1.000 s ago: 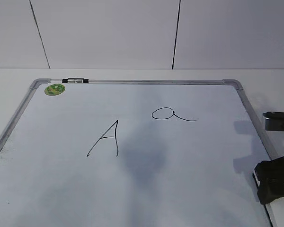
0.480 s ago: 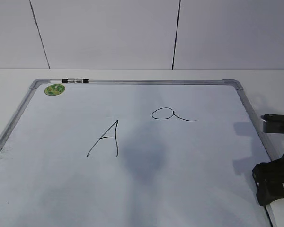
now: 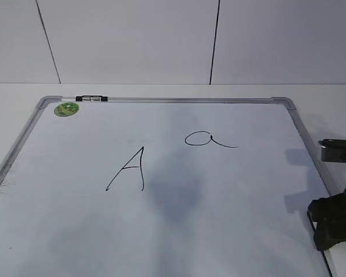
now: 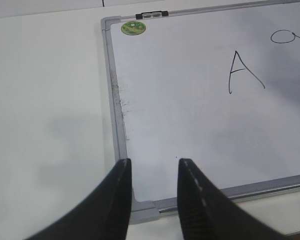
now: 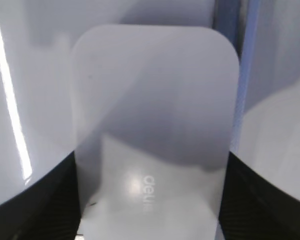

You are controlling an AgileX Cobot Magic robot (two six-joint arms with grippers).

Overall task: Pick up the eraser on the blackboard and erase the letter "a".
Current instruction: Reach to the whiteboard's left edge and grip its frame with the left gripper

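The blackboard (image 3: 161, 100) lies flat on the table. The letter "a" (image 3: 210, 139) is drawn right of its centre; part of it shows in the left wrist view (image 4: 285, 36). The eraser (image 5: 155, 100), white with grey lettering, lies by the board's right frame. My right gripper (image 5: 152, 156) has a jaw against each long side of it. In the exterior view that gripper (image 3: 330, 225) sits low at the board's right edge and partly hides the eraser. My left gripper (image 4: 154, 162) is open and empty above the board's near left corner.
A capital "A" (image 3: 130, 170) is drawn left of the "a". A green round magnet (image 3: 66, 108) and a black-and-silver clip (image 3: 92, 98) sit at the board's far left corner. White table surrounds the board, with a panelled wall behind.
My right gripper has shifted only slightly at the board's right edge. The writing and the board look the same.
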